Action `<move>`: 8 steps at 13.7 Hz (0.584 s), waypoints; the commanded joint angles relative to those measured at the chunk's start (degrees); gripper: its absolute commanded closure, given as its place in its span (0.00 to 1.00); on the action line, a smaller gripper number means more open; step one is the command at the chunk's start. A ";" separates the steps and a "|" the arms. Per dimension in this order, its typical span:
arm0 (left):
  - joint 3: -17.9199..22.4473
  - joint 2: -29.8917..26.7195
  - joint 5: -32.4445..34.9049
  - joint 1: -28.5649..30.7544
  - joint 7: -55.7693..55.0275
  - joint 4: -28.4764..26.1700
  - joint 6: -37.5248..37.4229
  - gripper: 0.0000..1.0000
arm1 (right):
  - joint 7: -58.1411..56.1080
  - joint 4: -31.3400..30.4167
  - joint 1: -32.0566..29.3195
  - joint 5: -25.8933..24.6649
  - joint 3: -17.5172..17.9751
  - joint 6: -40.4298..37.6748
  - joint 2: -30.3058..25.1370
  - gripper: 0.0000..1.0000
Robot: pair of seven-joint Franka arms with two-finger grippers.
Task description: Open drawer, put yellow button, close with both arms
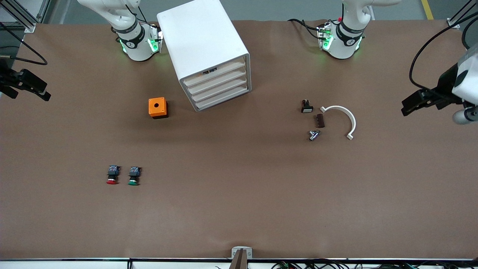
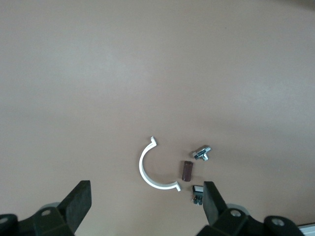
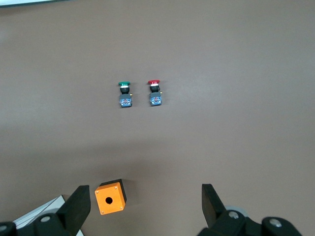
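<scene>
The white cabinet (image 1: 203, 33) stands near the robots' bases with all its drawers pushed in; the drawer (image 1: 218, 71) is the uppermost one, with a small dark mark at its front edge. The yellow button is out of view in every frame. My left gripper (image 1: 422, 106) (image 2: 145, 191) hangs open high over the left arm's end of the table, above a cluster of small parts. Up over the right arm's end, my right gripper (image 1: 28, 93) (image 3: 142, 194) is open too, above bare table. Neither holds anything.
An orange box (image 1: 158, 107) with a round hole sits beside the cabinet. A red-capped button (image 1: 112, 175) (image 3: 155, 93) and a green-capped one (image 1: 133, 175) (image 3: 125, 94) lie nearer the front camera. A white curved clamp (image 1: 349, 117) (image 2: 145, 172), brown piece (image 1: 320, 120), bolt (image 1: 313, 135) and small switch (image 1: 307, 106) lie together.
</scene>
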 commanded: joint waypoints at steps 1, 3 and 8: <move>-6.88 -6.44 -0.10 7.05 1.89 -6.56 0.71 0.00 | -0.55 0.08 -0.39 -0.86 0.53 0.24 -0.16 0.00; -7.17 -7.25 -0.28 7.87 2.06 -7.28 0.71 0.00 | -0.55 0.08 -0.48 -0.86 0.53 0.24 -0.16 0.00; -7.17 -8.13 -0.28 8.31 2.06 -7.90 0.63 0.00 | -0.55 0.08 -0.39 -1.04 0.53 0.24 -0.16 0.00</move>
